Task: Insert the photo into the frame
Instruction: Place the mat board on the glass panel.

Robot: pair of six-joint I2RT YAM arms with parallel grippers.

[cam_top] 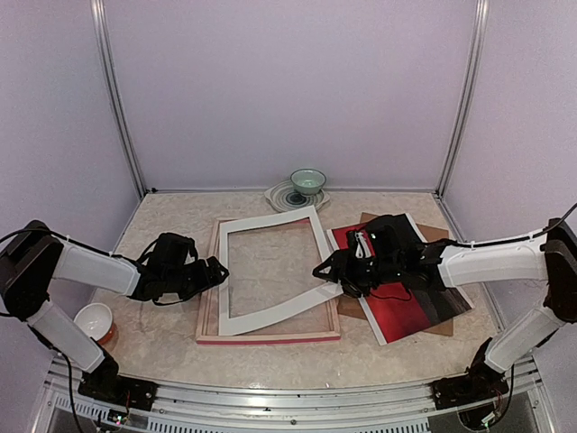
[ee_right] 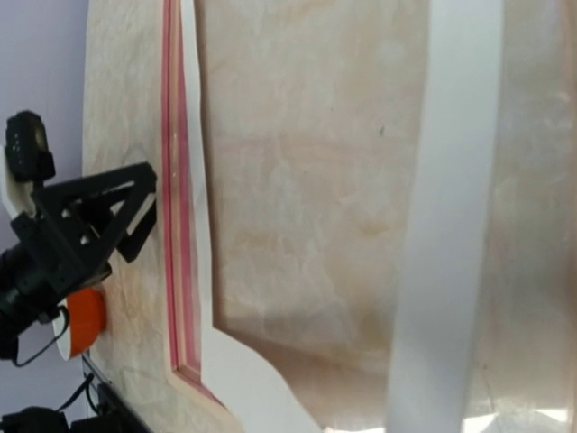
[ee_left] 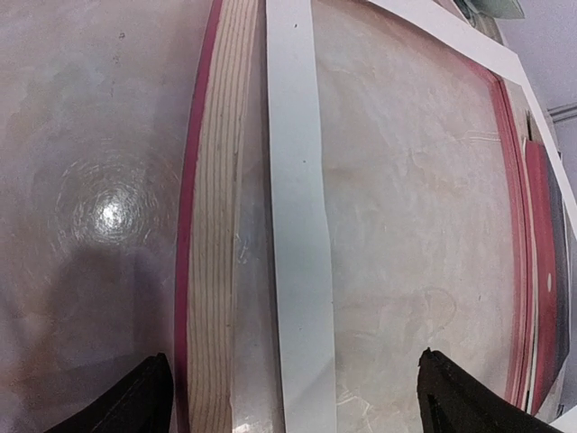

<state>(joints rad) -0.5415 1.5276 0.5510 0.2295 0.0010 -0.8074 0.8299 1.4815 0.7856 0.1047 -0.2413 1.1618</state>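
Two grippers flank the frame [cam_top: 270, 336], which lies back-up with a white mat [cam_top: 270, 221] askew on it. The left gripper [cam_top: 216, 269] gapes by the left rail; the right gripper [cam_top: 326, 269] is half open. The photo [cam_top: 406, 311] lies right, outside the frame. Squaring the mat likely comes next.

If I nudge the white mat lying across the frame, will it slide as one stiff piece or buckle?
Probably buckles: the mat looks thin, and its near strip already bows in the top view. Likely light, so it may skid across the rails of the frame. Its narrow strips might crease if pushed mid-span.
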